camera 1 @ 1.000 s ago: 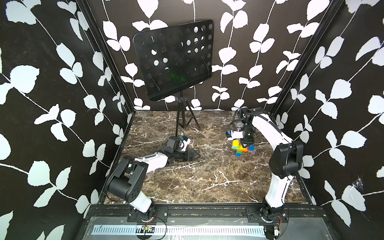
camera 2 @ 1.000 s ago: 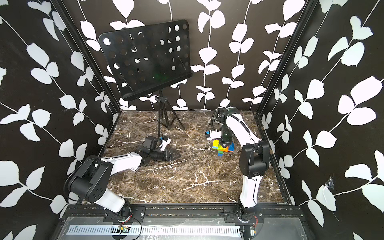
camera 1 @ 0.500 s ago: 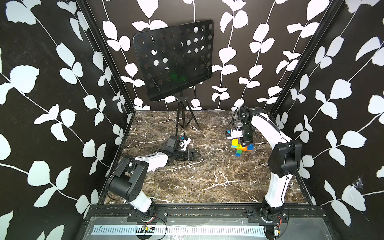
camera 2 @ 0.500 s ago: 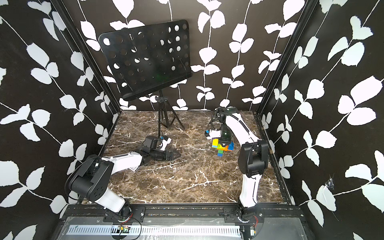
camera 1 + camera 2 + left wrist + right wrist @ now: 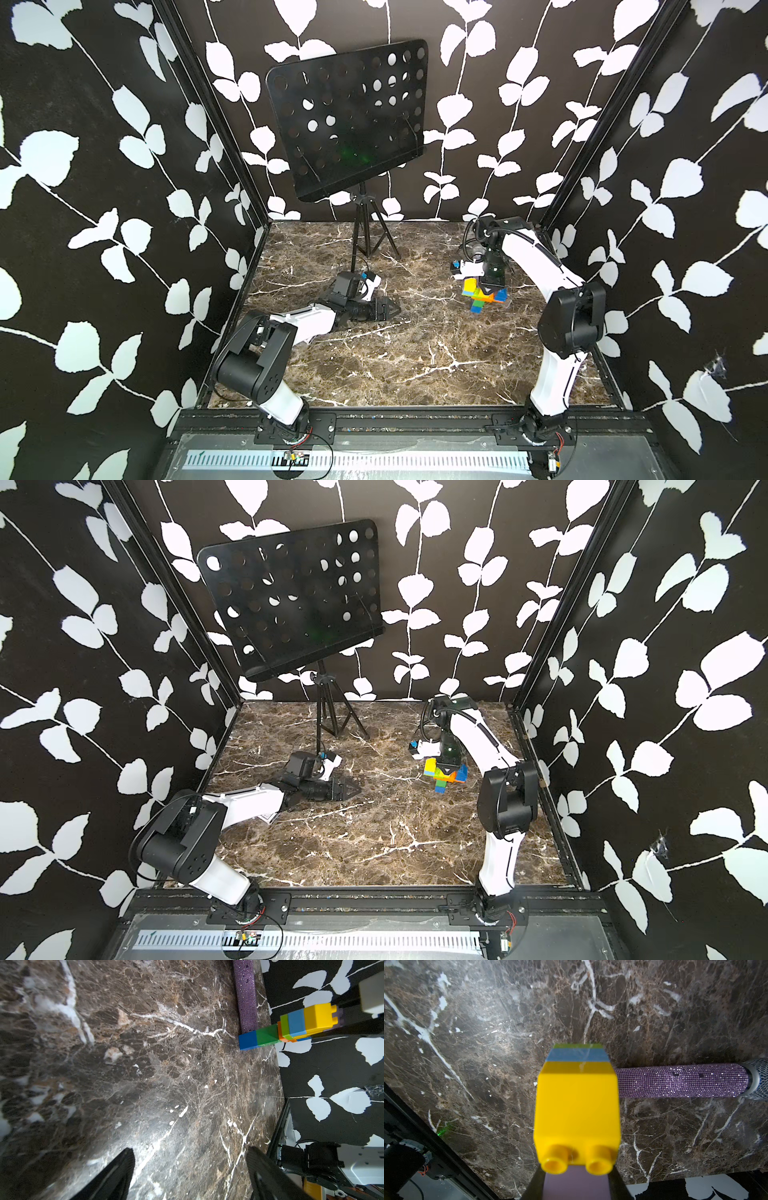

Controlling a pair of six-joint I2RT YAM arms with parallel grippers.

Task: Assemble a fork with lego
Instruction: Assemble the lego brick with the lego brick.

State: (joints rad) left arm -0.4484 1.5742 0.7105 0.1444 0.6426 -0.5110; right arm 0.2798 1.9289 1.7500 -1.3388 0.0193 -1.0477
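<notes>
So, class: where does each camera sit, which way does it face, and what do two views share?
Top views: high at the front, looking down on the table, music stand, left arm and right arm.
Left wrist: on the left arm, facing low across the table past the open left pincer toward the fork and microphone.
Right wrist: on the right arm, facing down over the fork that the right pincer grips.
Shared: both wrist views show the fork and microphone.
</notes>
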